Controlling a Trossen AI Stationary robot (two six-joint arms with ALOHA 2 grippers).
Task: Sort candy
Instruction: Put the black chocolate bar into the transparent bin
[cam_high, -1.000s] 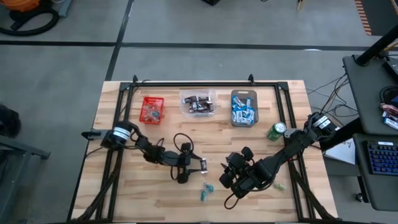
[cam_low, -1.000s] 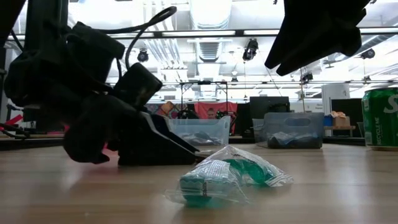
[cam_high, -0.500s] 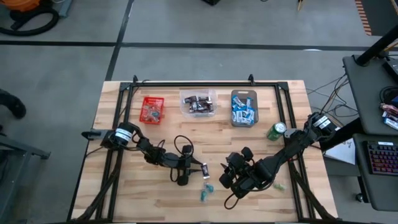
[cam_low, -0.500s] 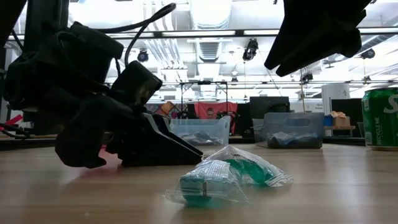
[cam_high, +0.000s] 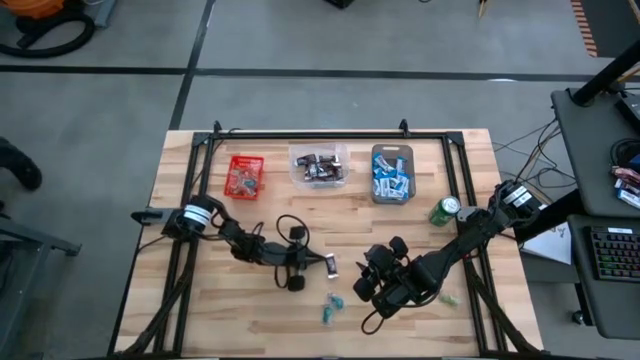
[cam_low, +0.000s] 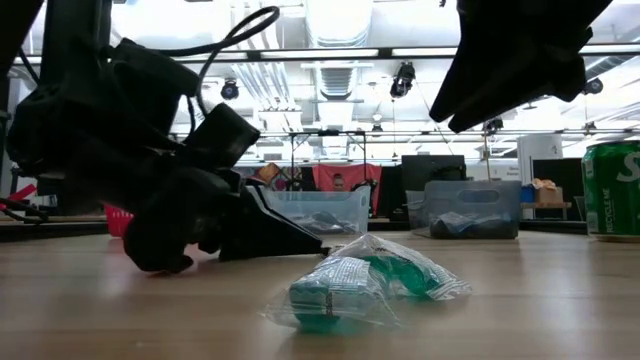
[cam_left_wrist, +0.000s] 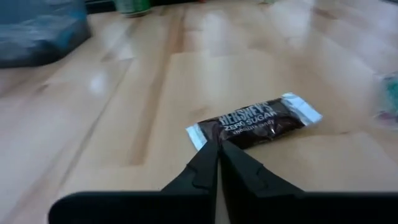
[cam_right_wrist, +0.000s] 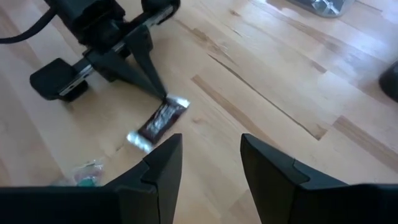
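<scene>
Left pincer (cam_left_wrist: 216, 148) pressed together, tips touching dark brown candy bar (cam_left_wrist: 254, 122) at mid-table, green-wrapped candy (cam_high: 330, 306) just nearer, right pincer (cam_right_wrist: 210, 146) spread, hovering right of them, three bins along far edge

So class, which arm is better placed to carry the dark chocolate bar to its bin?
The left. Its tool is shut, its tips against the chocolate bar. The right tool hovers open beside it, holding nothing.
</scene>
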